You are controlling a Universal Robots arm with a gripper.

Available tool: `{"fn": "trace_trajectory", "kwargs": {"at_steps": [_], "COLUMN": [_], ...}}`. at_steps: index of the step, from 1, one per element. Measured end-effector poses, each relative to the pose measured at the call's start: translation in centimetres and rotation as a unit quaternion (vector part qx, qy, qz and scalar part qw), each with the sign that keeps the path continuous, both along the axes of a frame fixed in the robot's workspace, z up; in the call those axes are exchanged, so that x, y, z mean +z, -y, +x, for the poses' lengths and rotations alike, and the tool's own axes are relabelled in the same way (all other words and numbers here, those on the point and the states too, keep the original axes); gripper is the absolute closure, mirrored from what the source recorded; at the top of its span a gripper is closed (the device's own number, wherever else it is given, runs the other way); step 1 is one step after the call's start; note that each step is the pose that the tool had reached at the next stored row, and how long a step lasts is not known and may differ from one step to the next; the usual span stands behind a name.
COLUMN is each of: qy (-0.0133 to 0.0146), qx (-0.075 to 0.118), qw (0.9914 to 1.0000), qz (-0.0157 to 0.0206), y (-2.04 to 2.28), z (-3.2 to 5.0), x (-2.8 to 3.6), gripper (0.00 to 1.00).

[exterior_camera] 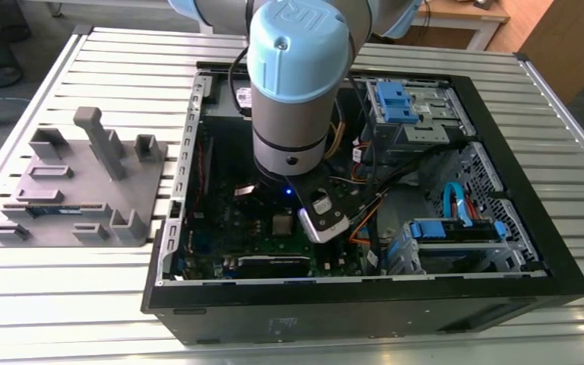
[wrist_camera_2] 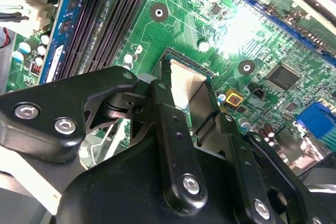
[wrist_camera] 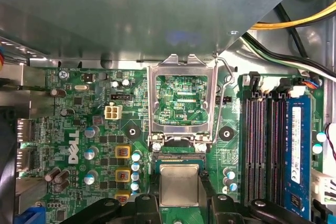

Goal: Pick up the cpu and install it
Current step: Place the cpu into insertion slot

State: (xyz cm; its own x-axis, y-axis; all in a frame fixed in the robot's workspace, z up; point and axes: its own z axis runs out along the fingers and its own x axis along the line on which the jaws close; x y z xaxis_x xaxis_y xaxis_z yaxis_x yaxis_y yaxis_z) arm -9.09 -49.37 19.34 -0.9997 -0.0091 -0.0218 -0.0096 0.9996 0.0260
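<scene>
At the exterior view's left sits the grey fixture tray (exterior_camera: 28, 186) w/ 1 memory stick (exterior_camera: 54, 211) lying in it. Further right is the open PC case (exterior_camera: 373, 304), where the arm reaches down over the motherboard (wrist_camera: 79, 119). In the first wrist view the gripper (wrist_camera: 181, 199) has its two fingers (wrist_camera: 148, 203) set narrow, one against each side of the cpu (wrist_camera: 179, 184), so it looks clamped on the chip (contact is my read, not certain). The cpu lies flat in or just above the socket, can't tell which, and just beside the socket frame (wrist_camera: 181, 62), which stands flipped open. Step in hand, as I judge it, is seating the chip. To do it well: keep it level, edges square to the socket, go straight down w/ no sideways slide (contacts underneath prob. bend easily), use min. force, and stay clear of the frame and its wire lever (wrist_camera: 229, 95). Counts: 1 cpu, 1 socket frame, 1 lever, 2 fingers, 3 yellow-topped square parts (wrist_camera: 122, 151) on the board. There are 2 sticks in all: the 1 in the tray and 1 blue-labelled stick (wrist_camera: 296, 150) seated on the board.
</scene>
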Motion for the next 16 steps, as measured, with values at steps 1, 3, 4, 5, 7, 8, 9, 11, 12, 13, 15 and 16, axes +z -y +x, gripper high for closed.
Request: {"fn": "trace_trajectory", "kwargs": {"at_steps": [1,3,4,5,7,8,9,11,12,13,15,16], "qy": [0.0,0.0,0.0,0.0,-0.0001,-0.0001,-0.0001,-0.0001,0.0,0.0,0.0003,0.0001], "qx": [0.0,0.0,0.0,0.0,0.0,0.0,0.0,0.0,0.0,0.0,0.0,-0.001], "qw": [1.0,1.0,1.0,1.0,1.0,1.0,1.0,1.0,1.0,1.0,1.0,1.0], "qz": [-0.0001,-0.0001,0.0,0.0,-0.0002,-0.0003,-0.0003,-0.0001,0.0,0.0001,0.0005,0.0003], "y": [0.0,0.0,0.0,0.0,0.0,0.01,0.01,0.0,0.0,0.0,-0.02,-0.01], "z": [0.0,0.0,0.0,0.0,0.0,0.0,0.0,0.0,0.0,0.0,0.01,0.01], "x": [0.0,-0.02,-0.04,-0.06,-0.12,-0.14,-0.14,-0.16,-0.16,-0.13,-0.04,0.02], "gripper": [0.61,0.61,0.61,0.61,0.61,0.61,0.61,0.61,0.61,0.61,0.61,0.61]}}
